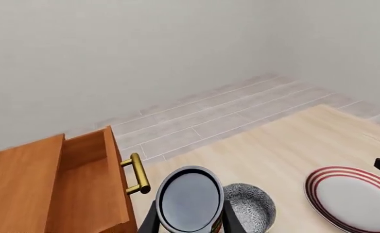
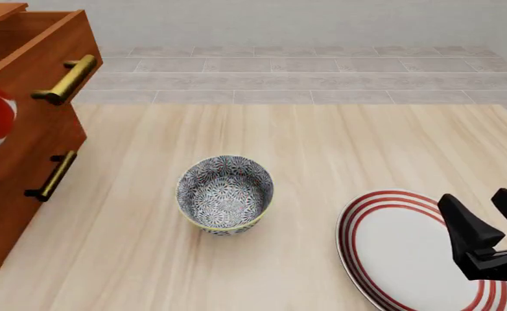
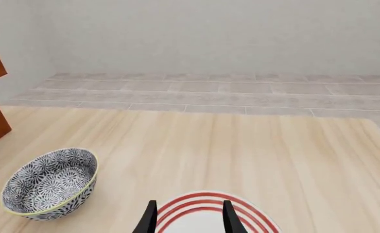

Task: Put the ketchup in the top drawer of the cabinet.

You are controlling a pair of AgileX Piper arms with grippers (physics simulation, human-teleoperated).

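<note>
- Since the ketchup [image 1: 190, 200] sits clamped between the left gripper [image 1: 188, 221] fingers, beside the pulled-out top drawer [image 1: 89, 182], it should be carried over the drawer cavity before the fingers part.
- Keep clear of the brass handle [image 1: 136, 174] and the bowl [image 1: 255, 204] below.
- In the front view, only a red sliver of the can shows; the left arm is cut off.
- The right gripper [image 2: 487, 223] hangs apart over the plate [image 2: 392, 253], empty.

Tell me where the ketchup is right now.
The ketchup is held in the left gripper, raised beside the open top drawer; in the front view it shows at the far left edge, against the cabinet.
</note>
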